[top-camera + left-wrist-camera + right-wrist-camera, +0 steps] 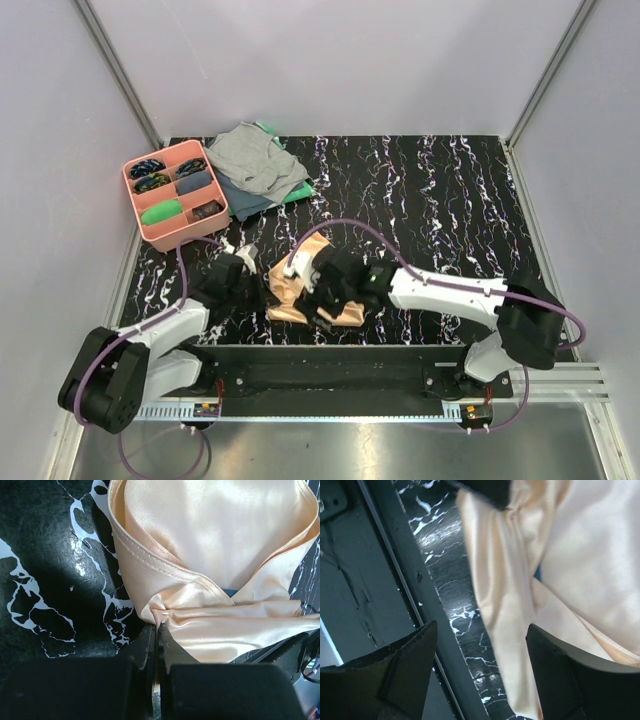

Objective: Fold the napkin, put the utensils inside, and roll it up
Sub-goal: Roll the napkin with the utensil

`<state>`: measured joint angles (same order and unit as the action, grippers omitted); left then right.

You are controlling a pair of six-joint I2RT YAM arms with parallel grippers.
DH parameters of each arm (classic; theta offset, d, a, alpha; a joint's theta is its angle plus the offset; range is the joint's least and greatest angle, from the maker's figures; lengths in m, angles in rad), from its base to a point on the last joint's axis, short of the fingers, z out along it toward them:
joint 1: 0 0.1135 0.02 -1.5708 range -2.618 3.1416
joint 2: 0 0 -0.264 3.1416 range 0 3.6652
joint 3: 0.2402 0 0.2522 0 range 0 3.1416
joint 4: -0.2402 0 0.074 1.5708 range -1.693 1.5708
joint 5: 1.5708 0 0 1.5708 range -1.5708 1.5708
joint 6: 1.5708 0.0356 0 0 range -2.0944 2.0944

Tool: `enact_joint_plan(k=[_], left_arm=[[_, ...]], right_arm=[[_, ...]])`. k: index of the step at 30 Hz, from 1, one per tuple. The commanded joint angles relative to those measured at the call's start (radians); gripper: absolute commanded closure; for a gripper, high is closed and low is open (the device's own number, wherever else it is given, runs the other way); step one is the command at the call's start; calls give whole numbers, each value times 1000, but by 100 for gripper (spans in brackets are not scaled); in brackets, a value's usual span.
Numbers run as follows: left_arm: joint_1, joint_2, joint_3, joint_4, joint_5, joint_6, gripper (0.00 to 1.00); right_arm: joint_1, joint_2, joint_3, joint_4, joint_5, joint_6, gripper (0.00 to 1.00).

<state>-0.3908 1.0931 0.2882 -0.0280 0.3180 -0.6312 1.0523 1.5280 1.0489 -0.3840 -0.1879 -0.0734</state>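
Napkin (215,555) bunched on marbled tabletop (450,200), left pincer (156,627) clamped on a gathered fold at its edge, right pincer (480,635) spread wide just above it

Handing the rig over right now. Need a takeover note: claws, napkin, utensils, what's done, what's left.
Left claw: shut, pinching a gathered edge of the napkin.
Right claw: open, holding nothing, hovering over the napkin's edge.
Napkin: bunched in loose folds on the table between the arms, not a tidy roll.
Utensils: only a blue sliver shows between the folds; the rest is hidden.
Done: napkin folded over, utensils apparently inside.
Left: roll it up properly.
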Motion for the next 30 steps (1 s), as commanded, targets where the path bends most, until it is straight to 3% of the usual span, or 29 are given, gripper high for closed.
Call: enact_joint_plan(k=[1, 22, 28, 30], left_arm=[[3, 36, 49, -53, -19, 30, 100], [3, 76, 89, -44, 23, 51, 100], [3, 85, 101, -33, 30, 56, 100], [3, 91, 104, -21, 38, 59, 100]], right_arm=[[103, 1, -55, 151, 208, -28, 20], [111, 227, -18, 181, 238, -91, 33], [71, 262, -10, 172, 246, -74, 41], [66, 281, -4, 160, 248, -72, 49]])
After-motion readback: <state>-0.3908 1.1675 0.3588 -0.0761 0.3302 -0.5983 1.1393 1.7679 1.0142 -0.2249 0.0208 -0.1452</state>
